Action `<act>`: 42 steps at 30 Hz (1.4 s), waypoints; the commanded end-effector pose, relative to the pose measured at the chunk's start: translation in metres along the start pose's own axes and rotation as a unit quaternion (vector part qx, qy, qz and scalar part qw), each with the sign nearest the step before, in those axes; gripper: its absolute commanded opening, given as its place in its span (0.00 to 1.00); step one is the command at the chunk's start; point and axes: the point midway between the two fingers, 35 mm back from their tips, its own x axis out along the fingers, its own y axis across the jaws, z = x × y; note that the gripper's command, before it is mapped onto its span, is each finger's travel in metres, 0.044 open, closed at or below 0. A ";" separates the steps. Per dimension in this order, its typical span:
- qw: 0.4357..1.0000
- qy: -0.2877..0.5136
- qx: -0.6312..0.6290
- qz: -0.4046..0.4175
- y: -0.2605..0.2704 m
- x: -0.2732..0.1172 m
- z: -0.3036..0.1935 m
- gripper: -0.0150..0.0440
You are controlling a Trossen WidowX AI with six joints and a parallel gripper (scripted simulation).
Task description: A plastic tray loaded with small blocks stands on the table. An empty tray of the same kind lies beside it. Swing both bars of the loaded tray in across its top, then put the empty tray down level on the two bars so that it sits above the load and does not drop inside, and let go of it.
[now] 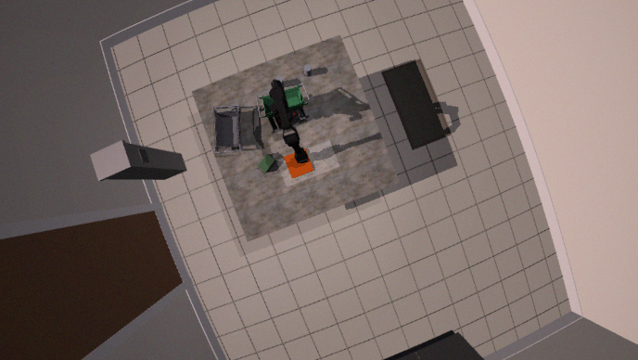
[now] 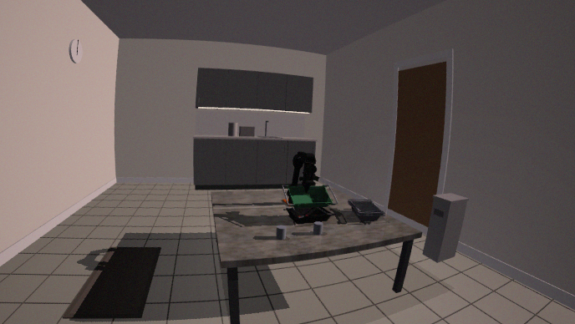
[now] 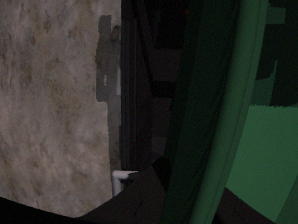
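Observation:
The green empty tray (image 1: 294, 97) (image 2: 302, 199) (image 3: 265, 150) is held above the black loaded tray (image 2: 310, 215) (image 3: 137, 100), its wire bars standing out at both ends. My gripper (image 2: 307, 189) (image 3: 174, 169) is shut on the green tray's long wall, on the side nearer the arm's base; the arm hides it in the top view. Little of the loaded tray shows under the green one, with a hint of red blocks. A light wire corner (image 3: 117, 180) shows by its end. Whether its bars lie across its top, and whether the trays touch, I cannot tell.
A grey tray with wire bars (image 1: 227, 131) (image 2: 367, 210) stands beside the loaded tray. Two grey cylinders (image 2: 281, 232) (image 2: 318, 228) stand on the far side from the arm's base. A green block (image 1: 266, 163) and an orange pad (image 1: 298, 169) lie near the base.

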 end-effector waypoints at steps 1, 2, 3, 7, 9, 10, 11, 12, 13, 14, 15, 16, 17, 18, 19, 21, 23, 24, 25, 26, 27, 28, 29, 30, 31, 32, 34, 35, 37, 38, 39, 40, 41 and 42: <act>1.000 -0.003 -0.019 -0.007 0.002 -0.004 0.011 0.25; 1.000 -0.003 -0.019 -0.007 0.002 -0.004 0.011 0.25; 1.000 -0.003 -0.019 -0.007 0.002 -0.004 0.011 0.25; 1.000 -0.003 -0.019 -0.007 0.002 -0.004 0.011 0.25; 1.000 -0.003 -0.019 -0.007 0.002 -0.004 0.011 0.25; 1.000 -0.003 -0.019 -0.007 0.002 -0.004 0.011 0.25; 1.000 -0.003 -0.019 -0.007 0.002 -0.004 0.011 0.25; 1.000 -0.003 -0.019 -0.007 0.002 -0.004 0.011 0.25; 1.000 -0.003 -0.019 -0.007 0.002 -0.004 0.011 0.25; 1.000 -0.003 -0.019 -0.007 0.002 -0.004 0.011 0.25; 1.000 -0.003 -0.019 -0.007 0.002 -0.004 0.011 0.25; 1.000 -0.003 -0.019 -0.007 0.002 -0.004 0.011 0.25; 1.000 -0.003 -0.019 -0.007 0.002 -0.004 0.011 0.25; 1.000 -0.003 -0.019 -0.007 0.002 -0.004 0.011 0.25; 1.000 -0.003 -0.019 -0.007 0.002 -0.004 0.011 0.25; 1.000 -0.003 -0.019 -0.007 0.002 -0.004 0.011 0.25; 1.000 -0.003 -0.019 -0.007 0.002 -0.004 0.011 0.25; 1.000 -0.003 -0.019 -0.007 0.002 -0.004 0.011 0.25; 1.000 -0.003 -0.019 -0.007 0.002 -0.004 0.011 0.25; 1.000 -0.003 -0.019 -0.007 0.002 -0.004 0.011 0.25; 1.000 -0.003 -0.019 -0.007 0.002 -0.004 0.011 0.25; 1.000 -0.003 -0.019 -0.007 0.002 -0.004 0.011 0.25; 1.000 -0.003 -0.019 -0.007 0.002 -0.004 0.011 0.25; 1.000 -0.003 -0.019 -0.007 0.002 -0.004 0.011 0.25; 1.000 -0.003 -0.019 -0.007 0.002 -0.004 0.011 0.25; 1.000 -0.003 -0.019 -0.007 0.002 -0.004 0.012 0.25; 1.000 -0.003 -0.019 -0.007 0.002 -0.004 0.017 0.25; 1.000 -0.003 -0.019 -0.007 0.003 -0.004 0.021 0.25; 1.000 -0.003 -0.019 -0.007 0.003 -0.004 0.022 0.25; 1.000 -0.003 -0.019 -0.007 0.003 -0.004 0.022 0.25; 1.000 -0.003 -0.019 -0.007 0.003 -0.004 0.022 0.25; 1.000 -0.003 -0.019 -0.007 0.003 -0.004 0.021 0.25; 1.000 -0.003 -0.019 -0.007 0.003 -0.004 0.021 0.25; 1.000 -0.003 -0.019 -0.007 0.003 -0.004 0.021 0.25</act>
